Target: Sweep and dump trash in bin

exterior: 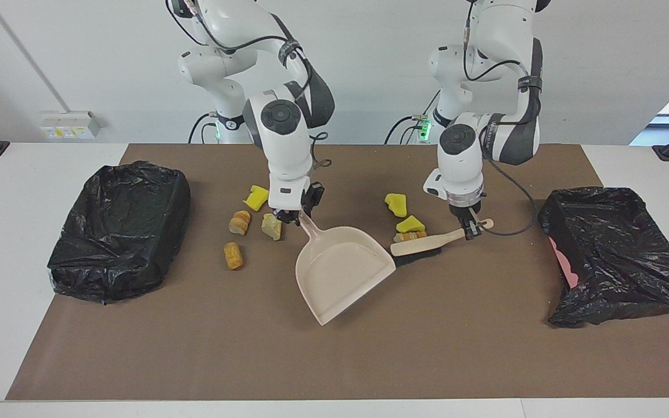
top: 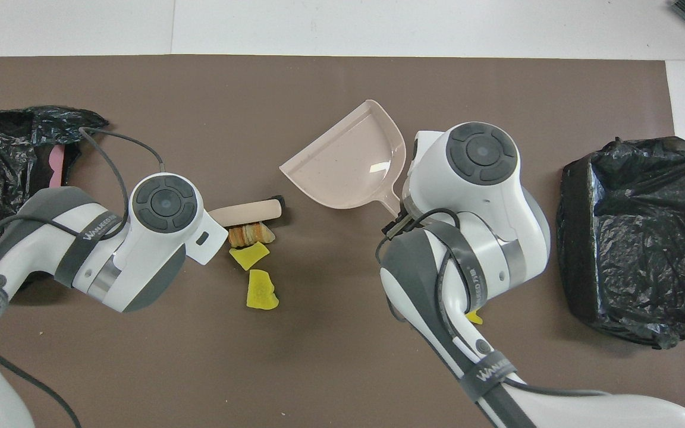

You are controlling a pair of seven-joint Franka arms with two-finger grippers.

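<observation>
My right gripper [exterior: 298, 218] is shut on the handle of the beige dustpan [exterior: 340, 273], whose mouth is turned toward the left arm's end of the table. My left gripper [exterior: 473, 229] is shut on the handle of the brush [exterior: 421, 244]. The bristles press a bread piece [exterior: 409, 236] against a yellow wedge [exterior: 410, 224], and another wedge [exterior: 396, 204] lies just nearer the robots. Beside the right gripper lie a yellow wedge [exterior: 257, 197] and three bread pieces [exterior: 240, 222]. In the overhead view the dustpan [top: 348, 163] and brush [top: 247, 211] show, while the wrists hide both grippers.
A bin lined with a black bag [exterior: 119, 229] stands at the right arm's end of the brown mat [exterior: 334, 360]. A second black bag [exterior: 613, 255] with something pink inside lies at the left arm's end.
</observation>
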